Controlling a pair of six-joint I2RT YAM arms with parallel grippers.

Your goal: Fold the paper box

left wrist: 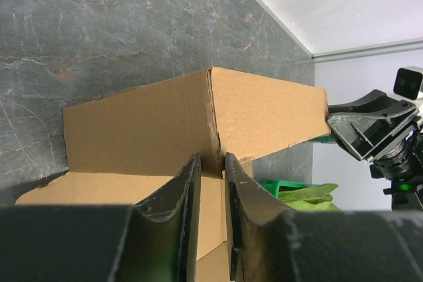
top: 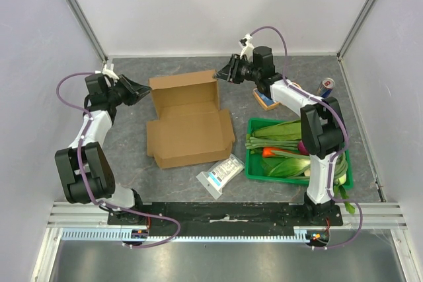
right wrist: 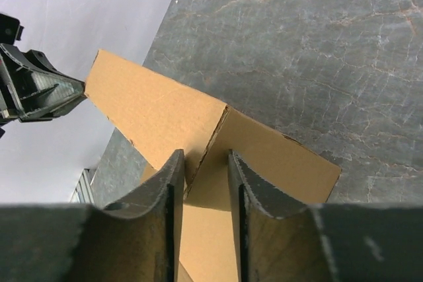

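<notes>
The paper box (top: 192,133) is a brown cardboard mailer lying open mid-table, its back panel (left wrist: 264,113) standing up with side flaps bent forward. My left gripper (top: 144,90) is at the panel's left corner. In the left wrist view its jaws (left wrist: 211,156) are pinched narrowly on that corner fold. My right gripper (top: 221,74) is at the panel's right corner. In the right wrist view it (right wrist: 205,153) straddles the crease of the box (right wrist: 158,113), jaws part way closed with a gap showing. Each wrist view shows the other gripper at the panel's far end.
A green crate (top: 250,163) of vegetables stands right of the box, under the right arm. A white-and-blue packet (top: 221,175) lies by the box's front right corner. A drink can (top: 325,86) and a small blue-and-tan item (top: 266,102) sit at the back right.
</notes>
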